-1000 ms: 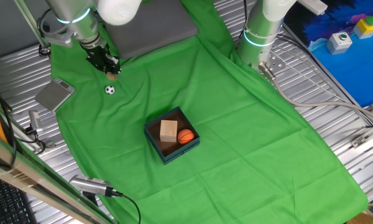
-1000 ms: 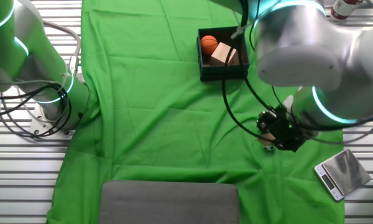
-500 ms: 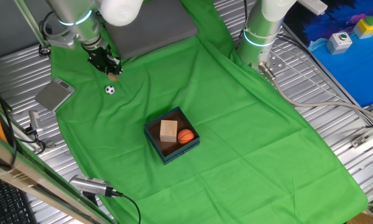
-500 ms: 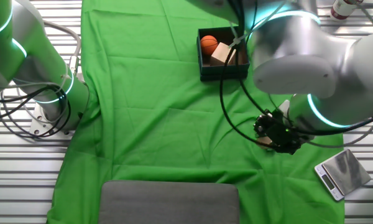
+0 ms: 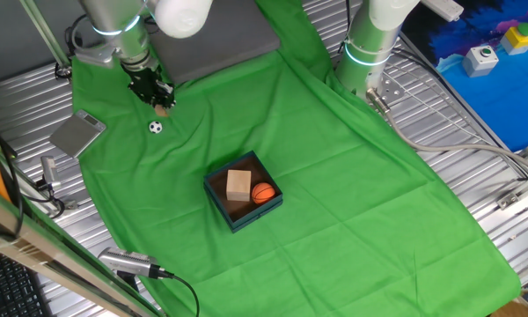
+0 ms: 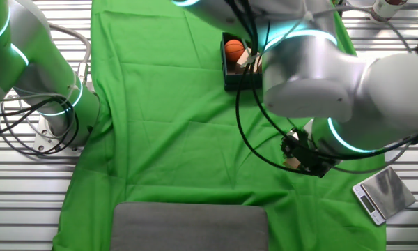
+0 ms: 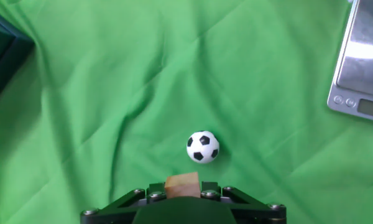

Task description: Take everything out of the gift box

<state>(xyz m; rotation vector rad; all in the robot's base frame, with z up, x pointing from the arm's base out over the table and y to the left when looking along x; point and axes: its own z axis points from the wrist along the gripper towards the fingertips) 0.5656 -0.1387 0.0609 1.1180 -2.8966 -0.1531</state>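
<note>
The gift box (image 5: 237,221) sits mid-cloth with the tan wooden block (image 5: 238,183) and the orange basketball (image 5: 262,193) inside it. Both also show in the other fixed view, the block (image 6: 246,61) partly behind my arm beside the basketball (image 6: 234,49) in the box (image 6: 247,80). The soccer ball (image 5: 156,128) lies on the green cloth outside the box. My gripper (image 5: 163,107) hangs just above and beyond it. In the hand view the ball (image 7: 202,147) lies just ahead of my gripper (image 7: 182,185), whose fingers hold a small wooden block. The box corner (image 7: 1,53) shows at top left.
A flat grey metal scale (image 5: 77,134) lies at the cloth's edge near the ball, and in the hand view (image 7: 362,62) it is at top right. A grey pad (image 5: 229,40) lies at the far end. A second arm's base (image 5: 370,44) stands at the cloth's far right edge.
My gripper has shifted slightly down, toward the soccer ball. The ball, the box and its contents have not moved.
</note>
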